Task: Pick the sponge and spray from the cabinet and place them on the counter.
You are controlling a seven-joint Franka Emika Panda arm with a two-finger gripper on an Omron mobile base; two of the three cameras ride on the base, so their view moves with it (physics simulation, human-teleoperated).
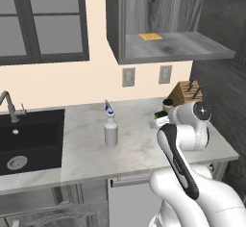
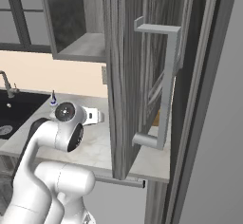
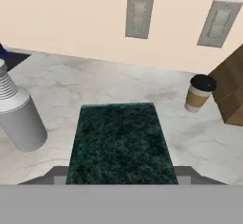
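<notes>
The sponge (image 3: 121,142), dark green top towards the camera, sits between my gripper's (image 3: 121,176) two fingers, which are shut on its sides just above the counter (image 3: 109,80). In the left base view the gripper (image 1: 161,120) is low over the counter (image 1: 86,149), right of the spray (image 1: 111,130) and partly hidden by my arm. The spray (image 3: 19,118) stands upright on the counter, to the left of the sponge. The cabinet (image 1: 168,48) hangs open above, its door (image 2: 137,76) swung out to the right.
A flat yellow cloth (image 1: 150,36) lies on the cabinet shelf. A paper coffee cup (image 3: 199,92) and a wooden knife block (image 1: 186,92) stand by the wall to the right. The black sink (image 1: 29,139) with its faucet (image 1: 8,106) is at the left.
</notes>
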